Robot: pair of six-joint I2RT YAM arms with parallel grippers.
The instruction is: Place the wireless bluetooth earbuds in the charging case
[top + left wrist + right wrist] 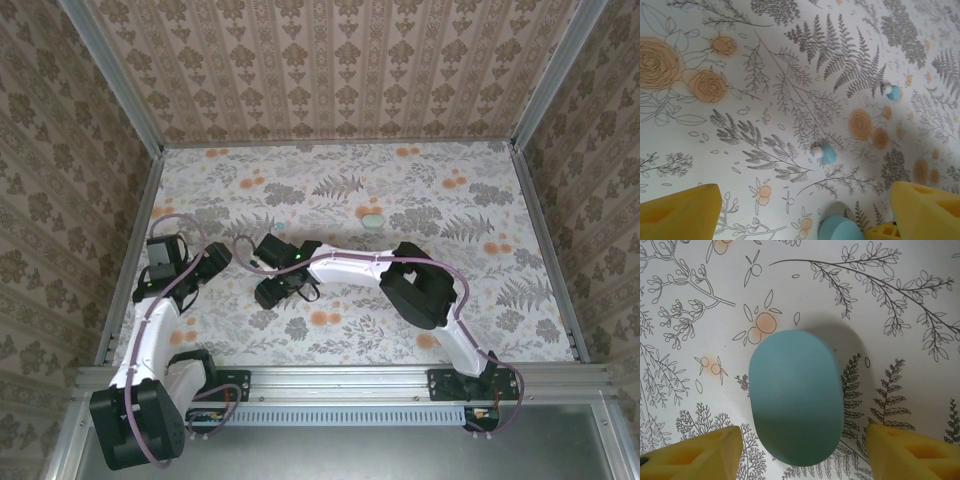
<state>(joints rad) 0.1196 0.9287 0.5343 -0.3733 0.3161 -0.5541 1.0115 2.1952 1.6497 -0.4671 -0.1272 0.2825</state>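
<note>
The teal charging case (796,397) lies flat on the floral table, showing a smooth oval top with no opening visible. My right gripper (802,460) is open, its yellow fingers (690,455) on either side of the case's near end without touching it. Two teal earbuds with white tips lie apart on the cloth, one (824,152) nearer and one (891,91) farther. My left gripper (800,220) is open and holds nothing, with the case (840,229) at its lower edge. From above, the right gripper (270,292) covers the case, the left gripper (222,255) sits beside it, and an earbud (372,221) lies mid-table.
Patterned walls with metal corner posts (140,130) enclose the table on three sides. The right arm's elbow (420,285) stretches across the middle. A yellow finger (881,232) of the right gripper shows next to the case in the left wrist view.
</note>
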